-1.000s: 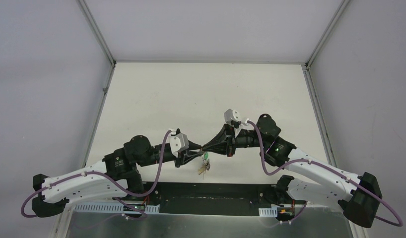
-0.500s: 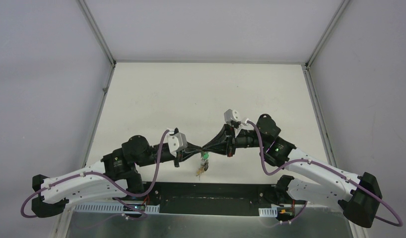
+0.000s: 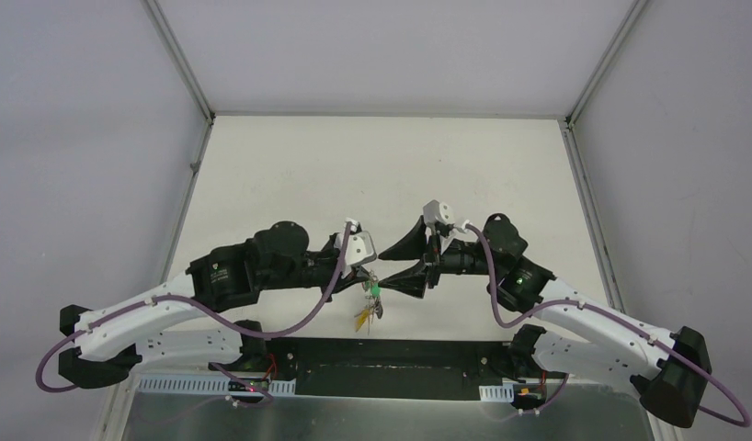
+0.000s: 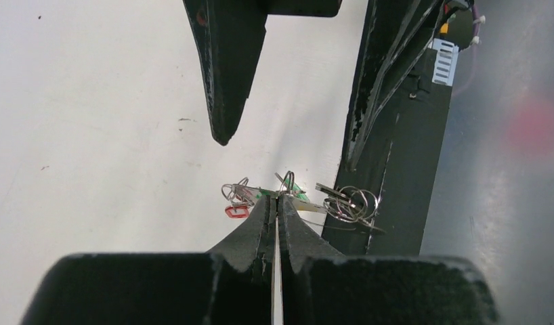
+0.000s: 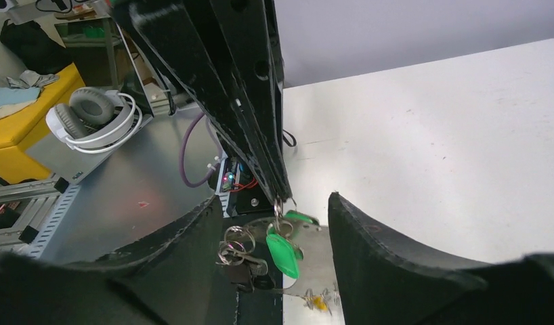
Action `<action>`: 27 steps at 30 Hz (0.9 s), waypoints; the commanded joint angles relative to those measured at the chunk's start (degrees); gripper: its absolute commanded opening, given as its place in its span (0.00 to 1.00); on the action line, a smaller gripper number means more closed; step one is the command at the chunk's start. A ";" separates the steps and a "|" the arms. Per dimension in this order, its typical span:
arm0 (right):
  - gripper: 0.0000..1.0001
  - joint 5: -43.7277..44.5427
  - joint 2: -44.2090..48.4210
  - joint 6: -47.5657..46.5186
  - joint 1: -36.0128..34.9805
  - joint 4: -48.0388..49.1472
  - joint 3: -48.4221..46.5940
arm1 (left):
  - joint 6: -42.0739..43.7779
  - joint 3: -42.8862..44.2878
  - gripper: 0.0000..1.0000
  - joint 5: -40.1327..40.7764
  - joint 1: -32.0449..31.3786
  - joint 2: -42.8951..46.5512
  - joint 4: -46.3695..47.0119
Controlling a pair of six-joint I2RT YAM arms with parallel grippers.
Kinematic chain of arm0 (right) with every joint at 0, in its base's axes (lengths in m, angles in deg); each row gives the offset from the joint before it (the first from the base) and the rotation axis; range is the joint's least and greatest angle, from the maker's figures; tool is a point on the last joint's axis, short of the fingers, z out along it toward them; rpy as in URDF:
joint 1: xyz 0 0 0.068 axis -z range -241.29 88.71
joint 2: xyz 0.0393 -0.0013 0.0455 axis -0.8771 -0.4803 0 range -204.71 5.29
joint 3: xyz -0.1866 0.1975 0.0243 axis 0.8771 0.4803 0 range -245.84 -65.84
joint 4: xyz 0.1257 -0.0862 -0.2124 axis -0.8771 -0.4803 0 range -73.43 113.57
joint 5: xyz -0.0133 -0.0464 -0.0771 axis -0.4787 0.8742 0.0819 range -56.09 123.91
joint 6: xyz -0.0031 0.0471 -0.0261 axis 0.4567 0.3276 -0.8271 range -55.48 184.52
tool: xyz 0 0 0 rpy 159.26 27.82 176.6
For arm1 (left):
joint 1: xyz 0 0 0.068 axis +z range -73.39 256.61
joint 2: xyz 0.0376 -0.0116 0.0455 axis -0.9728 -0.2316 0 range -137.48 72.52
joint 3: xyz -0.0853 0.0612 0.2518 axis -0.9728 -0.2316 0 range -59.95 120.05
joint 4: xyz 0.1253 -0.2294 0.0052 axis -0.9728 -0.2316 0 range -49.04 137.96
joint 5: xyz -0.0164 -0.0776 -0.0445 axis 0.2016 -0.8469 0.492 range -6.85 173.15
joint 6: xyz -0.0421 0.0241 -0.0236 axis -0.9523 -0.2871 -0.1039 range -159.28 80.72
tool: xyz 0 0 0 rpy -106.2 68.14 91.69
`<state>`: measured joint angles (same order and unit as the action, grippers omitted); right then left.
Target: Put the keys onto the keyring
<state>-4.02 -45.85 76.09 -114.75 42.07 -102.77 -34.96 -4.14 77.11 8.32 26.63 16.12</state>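
Note:
My left gripper (image 3: 368, 278) is shut, pinching the top of the keyring (image 3: 370, 308), which hangs in the air over the table's near edge. In the right wrist view the left fingers (image 5: 278, 183) come down from above. Under them dangle a green-capped key (image 5: 284, 254), a black-capped key (image 5: 250, 274) on small rings, and the thin grey keyring (image 5: 288, 292) with a yellow cap (image 5: 320, 302). My right gripper (image 5: 274, 203) is open, its fingers either side of the bunch and not touching it. The left wrist view shows my left gripper (image 4: 278, 198) with a red cap (image 4: 236, 211) beside it.
The white table (image 3: 372, 175) spreads out behind the arms, with frame posts at its far corners. A black base strip (image 3: 381, 354) and a metal plate (image 3: 381, 413) run along the near edge. Headphones (image 5: 91, 115) lie off the table.
My right gripper has opened and let go of the bunch. The left gripper has turned a little and closed fully, and the keys now hang from it alone.

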 commanded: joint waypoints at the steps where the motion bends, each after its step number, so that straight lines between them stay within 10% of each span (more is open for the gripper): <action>1: 0.61 0.79 -0.54 0.11 -0.17 -1.40 -2.13 | 2.97 11.74 0.00 -0.48 -0.38 -5.02 -14.15; 10: 0.47 -0.35 -5.21 4.48 -1.39 6.42 -1.51 | 5.02 30.01 0.00 0.19 -0.36 -18.15 -36.54; 27: 0.36 2.46 -13.23 6.97 -6.04 17.22 -0.11 | 4.83 32.37 0.00 0.06 -0.36 -21.25 -35.84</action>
<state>-3.17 -58.28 82.43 -120.12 53.46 -102.77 -30.66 26.07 77.11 8.32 4.36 -22.32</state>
